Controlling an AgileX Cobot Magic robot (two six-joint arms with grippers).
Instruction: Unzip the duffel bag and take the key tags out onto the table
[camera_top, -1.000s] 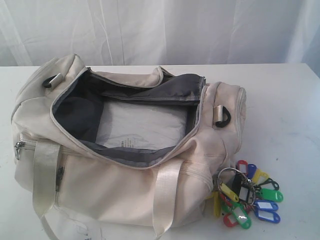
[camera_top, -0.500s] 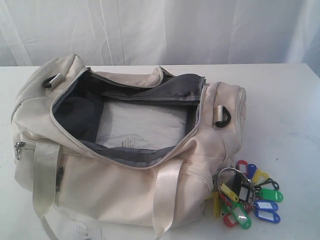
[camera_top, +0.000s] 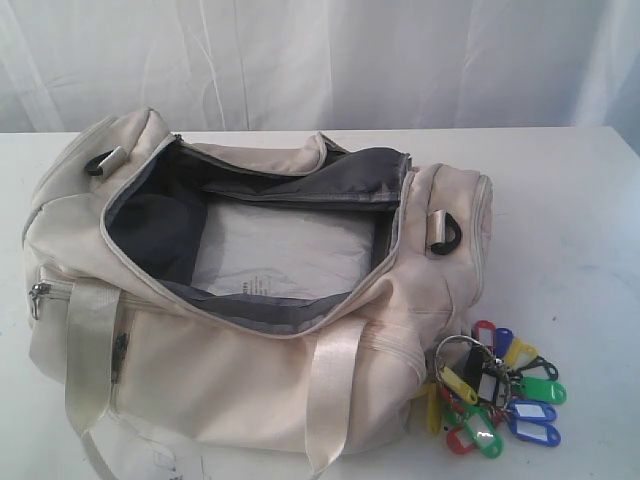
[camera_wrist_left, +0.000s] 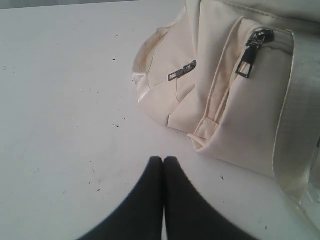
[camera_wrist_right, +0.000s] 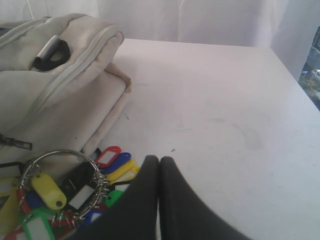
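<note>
Exterior view is showing the key tags lying on the table at the lower right of the frame. Their metal ring is sitting just beside the near right corner of the duffel bag, and the whole bunch is resting outside it. The bag is filling the left and centre of the frame. Its main zipper is standing open and its mouth is gaping upward, showing dark lining and a pale sheet lying flat on the bottom; no other thing is showing inside.

In the right wrist view, the right gripper is hanging close by the tags with its two dark fingers pressed together, gripping nothing. The left gripper is likewise pinched closed and empty, hovering over bare table near the bag's end, where a small zipper pull is lying. Neither arm is appearing in the exterior view.

Judging by this, the task is looking as good as finished, and the step in hand is clearing away. The right arm should be lifting straight off so no finger is hooking the ring and dragging the bunch. The left should be backing away without snagging the pull.
</note>
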